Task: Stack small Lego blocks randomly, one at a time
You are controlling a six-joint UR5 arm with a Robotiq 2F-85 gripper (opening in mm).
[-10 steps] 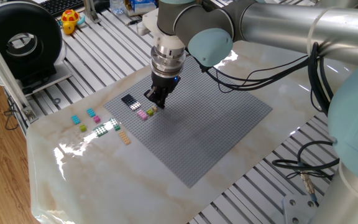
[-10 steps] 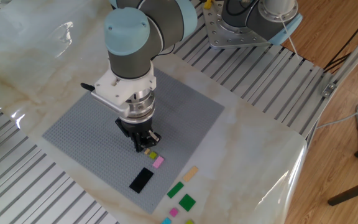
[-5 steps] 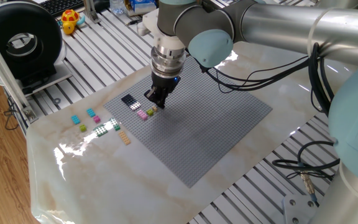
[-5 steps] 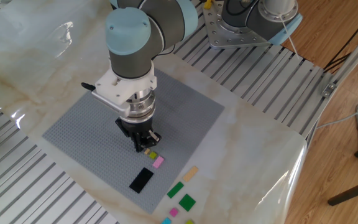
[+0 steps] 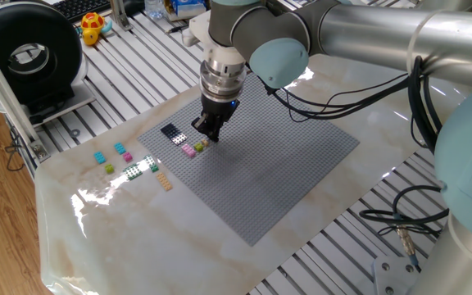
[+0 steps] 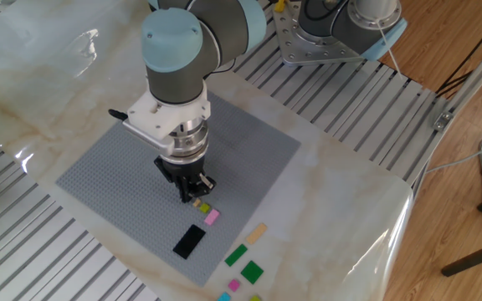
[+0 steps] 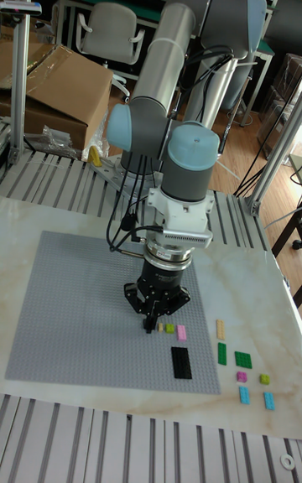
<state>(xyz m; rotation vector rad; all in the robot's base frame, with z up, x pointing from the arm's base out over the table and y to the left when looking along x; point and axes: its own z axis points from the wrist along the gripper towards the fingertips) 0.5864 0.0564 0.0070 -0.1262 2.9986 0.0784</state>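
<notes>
My gripper (image 5: 205, 136) (image 6: 192, 197) (image 7: 152, 325) points straight down over the grey baseplate (image 5: 277, 164), its fingertips close together with no block showing between them. Right beside the tips lie a tiny olive block (image 5: 199, 146) (image 6: 202, 206) (image 7: 169, 329) and a pink block (image 5: 188, 151) (image 6: 212, 216) (image 7: 181, 332). In the tall fixed view a tan bit (image 7: 160, 328) sits against the fingertips. A black block (image 5: 170, 132) (image 6: 190, 241) (image 7: 181, 362) lies near the plate's edge.
Off the plate on the marble top lie loose blocks: tan (image 6: 257, 232), green (image 6: 236, 255) (image 6: 251, 272), cyan (image 5: 99, 157) (image 5: 120, 148), pink (image 5: 127, 156) and lime (image 5: 109, 169). A black round device (image 5: 27, 53) stands at the far left.
The gripper has stayed still beside the olive block. The blocks lie where they were.
</notes>
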